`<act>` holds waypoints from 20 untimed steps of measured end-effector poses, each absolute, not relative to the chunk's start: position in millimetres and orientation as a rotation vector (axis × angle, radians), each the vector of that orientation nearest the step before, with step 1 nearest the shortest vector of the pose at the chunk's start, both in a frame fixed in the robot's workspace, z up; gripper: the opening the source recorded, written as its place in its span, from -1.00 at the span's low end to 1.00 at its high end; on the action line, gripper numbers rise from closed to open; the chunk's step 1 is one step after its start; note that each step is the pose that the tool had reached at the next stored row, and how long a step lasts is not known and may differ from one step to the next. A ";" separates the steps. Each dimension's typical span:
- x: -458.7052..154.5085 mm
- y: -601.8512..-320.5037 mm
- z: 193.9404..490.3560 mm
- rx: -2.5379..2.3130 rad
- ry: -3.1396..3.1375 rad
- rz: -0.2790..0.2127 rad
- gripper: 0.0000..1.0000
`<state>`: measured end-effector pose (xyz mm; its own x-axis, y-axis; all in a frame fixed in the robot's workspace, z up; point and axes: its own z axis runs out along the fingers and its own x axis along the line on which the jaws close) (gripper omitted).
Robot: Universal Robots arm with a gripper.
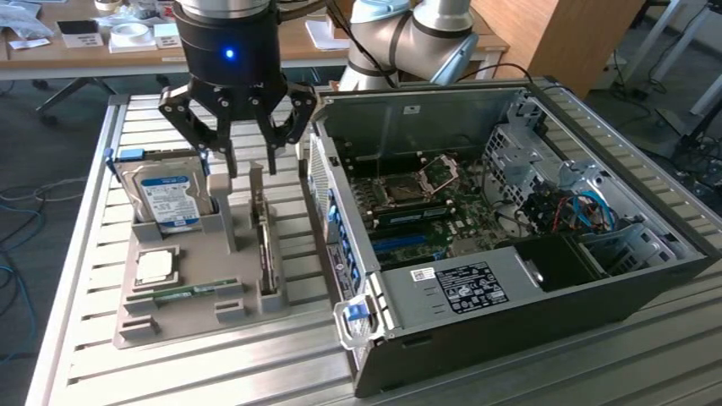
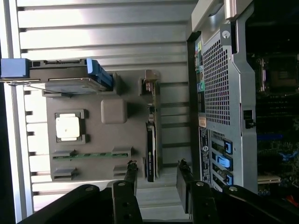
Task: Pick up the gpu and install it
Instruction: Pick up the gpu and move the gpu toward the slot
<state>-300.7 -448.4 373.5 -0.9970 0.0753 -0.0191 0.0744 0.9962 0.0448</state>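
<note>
Gpu (image 1: pixel 266 254) stands on its thin edge in the grey holder (image 1: pixel 186 326) on the table (image 1: pixel 147 372), just beside the big computer box (image 1: pixel 508 313), and the claw (image 1: pixel 250 167) hangs right above it, spread wide, holding nothing.

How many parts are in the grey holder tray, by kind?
hard drive: 1
processor chip: 1
memory stick: 1
graphics card: 1
Total: 4
</note>
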 end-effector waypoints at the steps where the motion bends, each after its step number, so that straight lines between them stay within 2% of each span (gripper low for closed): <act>1: -300.7 -448.4 371.8 0.117 3.118 0.069 -0.06; 20: -300.0 -448.4 354.4 0.117 3.118 0.082 -0.06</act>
